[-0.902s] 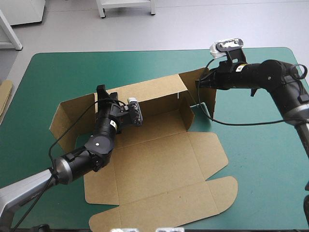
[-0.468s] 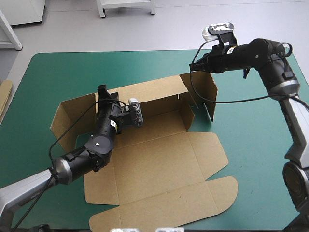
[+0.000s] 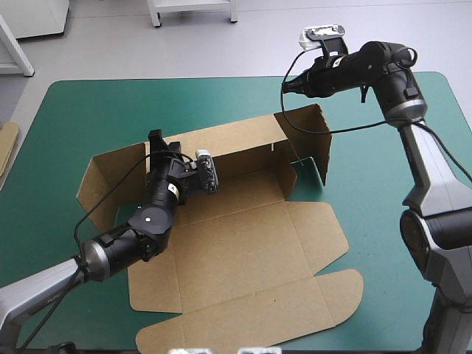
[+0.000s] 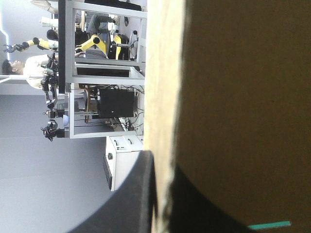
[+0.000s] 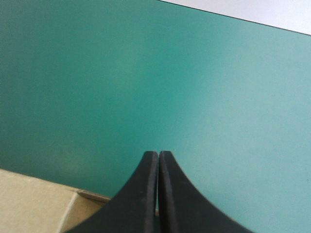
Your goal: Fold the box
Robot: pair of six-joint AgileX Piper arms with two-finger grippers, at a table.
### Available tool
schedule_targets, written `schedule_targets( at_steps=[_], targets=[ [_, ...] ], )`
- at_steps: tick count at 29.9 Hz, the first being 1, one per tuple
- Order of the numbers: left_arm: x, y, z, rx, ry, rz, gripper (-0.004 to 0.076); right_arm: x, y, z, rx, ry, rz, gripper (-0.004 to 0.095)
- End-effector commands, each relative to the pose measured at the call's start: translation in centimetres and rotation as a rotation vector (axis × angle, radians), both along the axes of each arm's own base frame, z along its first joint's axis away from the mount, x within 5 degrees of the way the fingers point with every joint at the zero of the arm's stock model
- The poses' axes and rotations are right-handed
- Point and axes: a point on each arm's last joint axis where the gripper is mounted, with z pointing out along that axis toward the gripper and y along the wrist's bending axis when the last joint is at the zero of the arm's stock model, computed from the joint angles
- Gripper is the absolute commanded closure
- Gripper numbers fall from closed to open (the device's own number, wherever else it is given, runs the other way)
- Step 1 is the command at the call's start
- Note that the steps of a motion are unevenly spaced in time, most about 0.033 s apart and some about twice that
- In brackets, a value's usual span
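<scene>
The left claw [image 3: 155, 138] pinches the box's [image 3: 243, 251] back wall [image 3: 236, 137]; right claw [image 5: 158, 158], pressed together, hovers beyond it.

Right hand [image 3: 285, 86] higher (off box [image 3: 243, 243])

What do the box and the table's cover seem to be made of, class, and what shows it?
The box: brown board, matt, likely cardboard; scored creases, cut flaps and a pale raw edge show it. The cover: teal-green, smooth, faintly sheeny sheet, perhaps rubber or vinyl; the look leaves that open.
</scene>
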Motion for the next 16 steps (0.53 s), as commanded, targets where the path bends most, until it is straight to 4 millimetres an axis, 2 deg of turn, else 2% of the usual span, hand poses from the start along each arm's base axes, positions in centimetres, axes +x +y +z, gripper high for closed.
schedule_targets(
  at_steps=[1, 7, 16],
  targets=[
    [-0.2, 0.1, 1.4, -0.048, -0.033, 0.014, 0.0733, -0.5, -0.2, 2.8, 0.046, -0.102, -0.015, 0.0908],
    [-0.2, 0.1, 1.4, -0.048, -0.034, 0.015, 0.0733, 0.7, 0.0, 1.1, 0.039, -0.057, -0.017, 0.0908],
    [-0.2, 0.1, 1.4, -0.051, -0.031, 0.014, 0.0732, 0.8, -0.3, -0.5, -0.001, 0.050, 0.007, 0.0908]
  ],
)
